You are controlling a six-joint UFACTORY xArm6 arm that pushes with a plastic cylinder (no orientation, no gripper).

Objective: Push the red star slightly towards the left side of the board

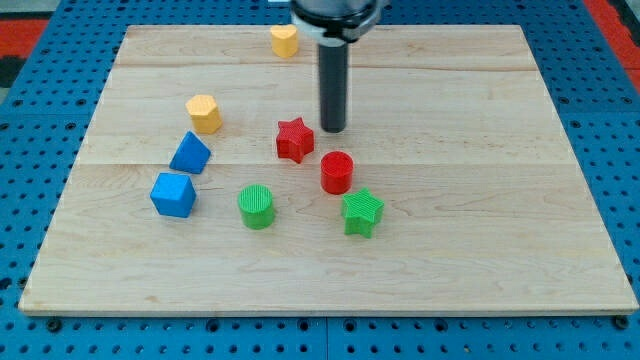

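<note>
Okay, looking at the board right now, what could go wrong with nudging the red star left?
My tip sits just up and right of the red star, so an off-centre push may spin it or send it downward. Pushed too far, it could reach the blue triangular block or the yellow hexagon. The red cylinder sits close below my tip.

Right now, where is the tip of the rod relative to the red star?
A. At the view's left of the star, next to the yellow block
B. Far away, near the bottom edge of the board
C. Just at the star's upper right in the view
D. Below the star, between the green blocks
C: my tip stands just to the upper right of the red star, close by its right side, so a push towards the view's left would meet it.
</note>
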